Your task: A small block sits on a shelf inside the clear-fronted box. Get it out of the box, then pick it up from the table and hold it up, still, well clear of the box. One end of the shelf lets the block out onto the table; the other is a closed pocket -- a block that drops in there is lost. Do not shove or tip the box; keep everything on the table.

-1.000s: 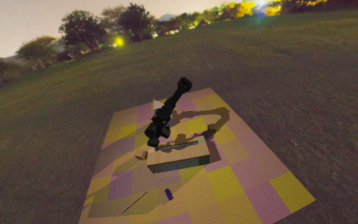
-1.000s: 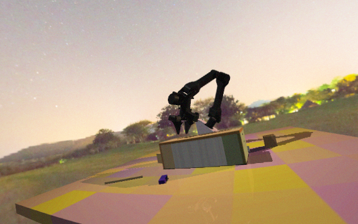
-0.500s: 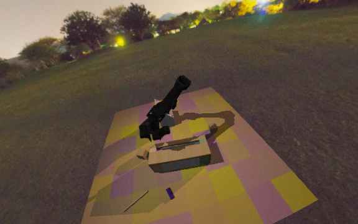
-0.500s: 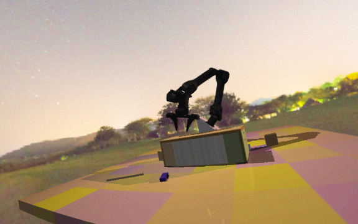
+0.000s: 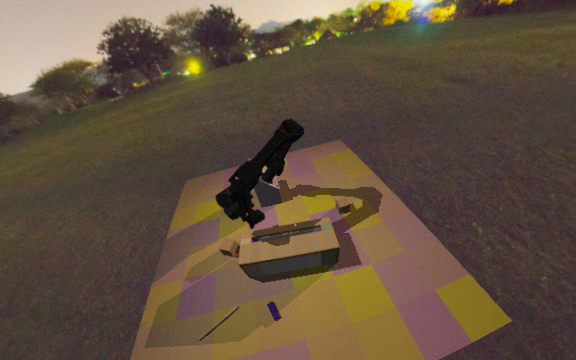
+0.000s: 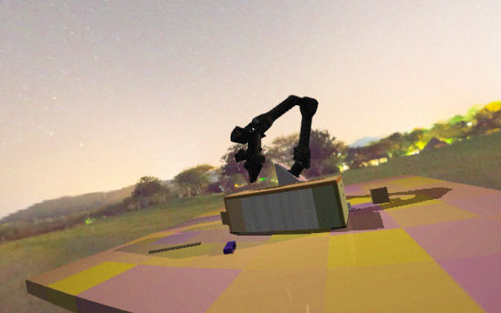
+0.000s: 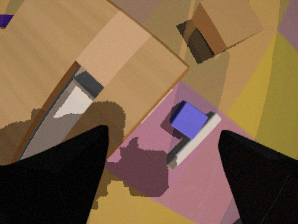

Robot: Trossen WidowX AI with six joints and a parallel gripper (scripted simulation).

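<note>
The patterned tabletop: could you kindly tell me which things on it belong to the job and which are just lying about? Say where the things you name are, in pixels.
For the job:
- small blue-violet block [image 7: 189,119], outside the box
- clear-fronted wooden box [image 5: 290,249] [image 6: 283,210] [image 7: 120,37]

Apparently lying about:
- dark purple block [image 5: 274,311] [image 6: 230,247] [image 7: 5,20]
- thin brown stick [image 5: 217,323] [image 6: 175,248]
- two tan wooden blocks [image 5: 229,246] [image 6: 379,195] [image 7: 230,22]

Dusky open grassland here, dark green-brown, sweeping round patchwork worktop [image 5: 410,320] [image 6: 370,287] in yellow, pink and tan. Pale peach sky, faint star specks overhead! Dark trees [image 5: 132,47] [image 6: 196,180] along tilted skyline, and look, yellow glow [image 5: 192,66] among them, low hills [image 6: 87,202] off one side.
</note>
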